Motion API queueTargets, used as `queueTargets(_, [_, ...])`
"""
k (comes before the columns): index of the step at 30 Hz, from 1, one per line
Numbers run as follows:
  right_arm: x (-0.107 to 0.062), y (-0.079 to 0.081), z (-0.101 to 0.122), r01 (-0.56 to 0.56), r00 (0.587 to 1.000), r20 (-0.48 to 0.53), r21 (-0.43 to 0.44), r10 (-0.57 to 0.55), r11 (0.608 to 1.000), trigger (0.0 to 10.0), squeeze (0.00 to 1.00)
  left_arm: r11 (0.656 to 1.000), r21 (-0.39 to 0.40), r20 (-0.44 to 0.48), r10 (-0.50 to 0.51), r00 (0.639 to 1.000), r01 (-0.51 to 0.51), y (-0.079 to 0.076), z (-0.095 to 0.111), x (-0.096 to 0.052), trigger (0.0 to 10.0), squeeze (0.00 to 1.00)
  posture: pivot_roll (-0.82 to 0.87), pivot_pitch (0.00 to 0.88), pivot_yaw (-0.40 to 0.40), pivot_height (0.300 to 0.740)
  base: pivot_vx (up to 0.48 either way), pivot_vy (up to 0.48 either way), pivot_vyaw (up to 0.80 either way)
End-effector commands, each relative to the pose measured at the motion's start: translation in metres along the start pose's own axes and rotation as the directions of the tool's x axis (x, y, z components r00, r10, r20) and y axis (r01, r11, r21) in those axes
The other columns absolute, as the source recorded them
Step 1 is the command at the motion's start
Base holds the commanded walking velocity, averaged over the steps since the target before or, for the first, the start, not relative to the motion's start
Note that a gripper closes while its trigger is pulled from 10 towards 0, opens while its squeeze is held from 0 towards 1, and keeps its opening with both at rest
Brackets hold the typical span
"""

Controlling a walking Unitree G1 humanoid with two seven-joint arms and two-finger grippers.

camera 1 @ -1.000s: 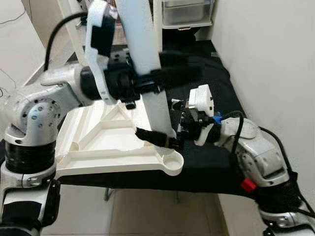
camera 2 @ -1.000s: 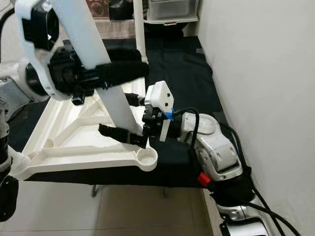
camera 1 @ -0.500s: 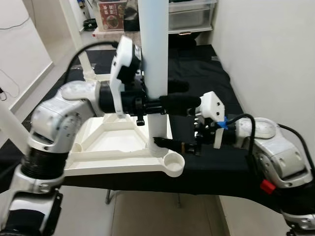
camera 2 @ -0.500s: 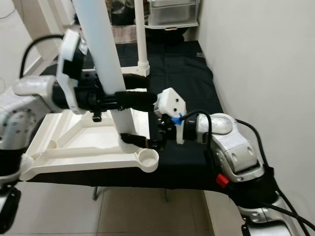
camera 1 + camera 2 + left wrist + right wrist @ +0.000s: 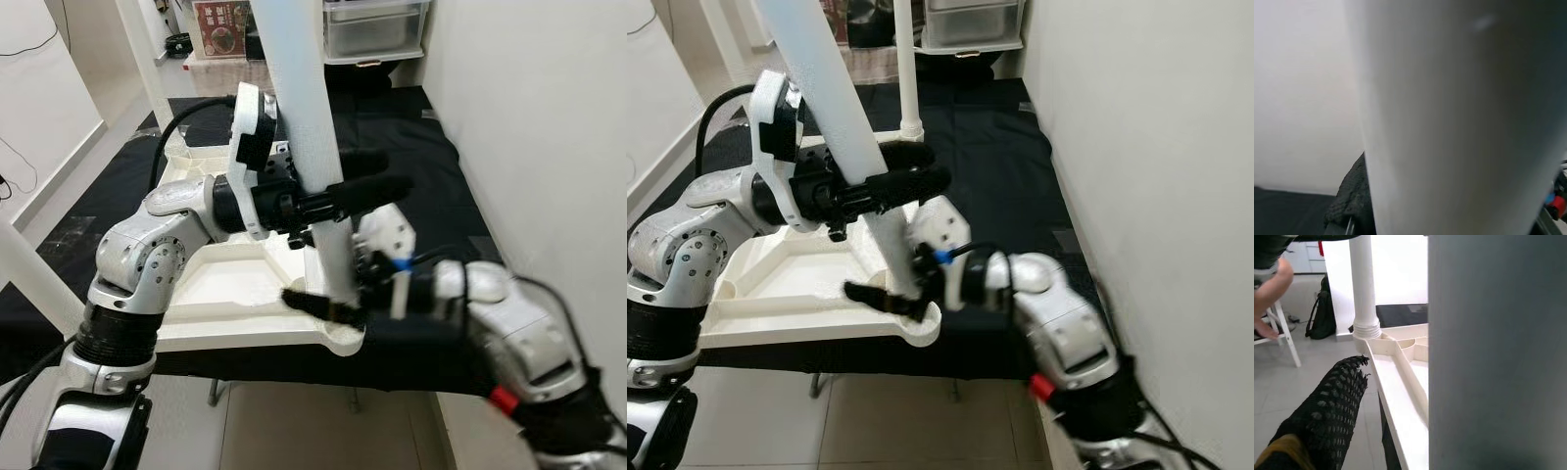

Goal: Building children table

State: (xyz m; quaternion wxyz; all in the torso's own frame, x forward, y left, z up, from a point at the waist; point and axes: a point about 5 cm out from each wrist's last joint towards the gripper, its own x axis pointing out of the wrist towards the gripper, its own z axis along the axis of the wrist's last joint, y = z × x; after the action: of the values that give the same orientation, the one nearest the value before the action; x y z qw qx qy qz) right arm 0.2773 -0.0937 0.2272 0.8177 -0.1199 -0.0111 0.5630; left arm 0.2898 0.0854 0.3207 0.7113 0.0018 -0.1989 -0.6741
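- Your left gripper (image 5: pixel 338 201) is clenched on the white table leg (image 5: pixel 309 147), partway up it, with 1 black finger on each side.
- The leg stands nearly upright, leaning slightly, its foot at the near right corner of the upturned white tabletop (image 5: pixel 225 294), below that gripper.
- Your right gripper (image 5: pixel 328 294) grasps the same leg near its base, just above the corner socket (image 5: pixel 345 340).
- A 2nd leg (image 5: pixel 908 69) stands at the far corner, beyond both grippers.

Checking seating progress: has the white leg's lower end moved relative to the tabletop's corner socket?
Yes. The white leg has tilted, its foot closer to the corner socket of the tabletop.
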Motion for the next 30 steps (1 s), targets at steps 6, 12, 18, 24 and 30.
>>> queueTargets(6, [0.004,-0.005,0.002,0.039,0.999,-0.015,0.016,-0.039,0.999,10.0,0.0,0.998,0.026,0.0,-0.053,0.999,0.053,-0.006,0.0,-0.002,0.0,0.0,-0.04,0.055,0.054,0.74,0.0,0.0,0.0])
queueTargets(12, [0.005,-0.005,0.007,0.035,0.999,-0.007,0.027,-0.034,0.999,10.0,0.0,0.998,0.011,0.005,-0.062,0.998,0.062,-0.01,-0.003,0.0,0.0,0.0,-0.04,0.055,0.051,0.74,0.0,0.0,0.0])
queueTargets(18, [0.009,-0.003,0.009,0.051,0.999,0.015,0.056,-0.052,0.997,4.5,0.0,0.997,0.008,0.014,-0.073,0.997,0.073,-0.015,-0.003,0.003,0.0,0.0,-0.04,0.056,0.051,0.74,0.0,0.0,0.0])
queueTargets(24, [0.01,-0.002,0.008,0.045,0.999,0.01,0.063,-0.046,0.997,0.0,0.0,0.997,0.012,0.015,-0.076,0.997,0.076,-0.015,-0.002,0.004,0.0,0.0,-0.04,0.057,0.046,0.74,0.0,0.0,0.0])
queueTargets(30, [0.012,-0.001,0.008,0.043,0.999,0.001,0.067,-0.043,0.997,0.0,0.0,0.997,0.02,0.025,-0.074,0.997,0.073,-0.015,0.0,0.006,0.0,0.0,-0.04,0.058,0.045,0.74,0.0,0.0,0.0])
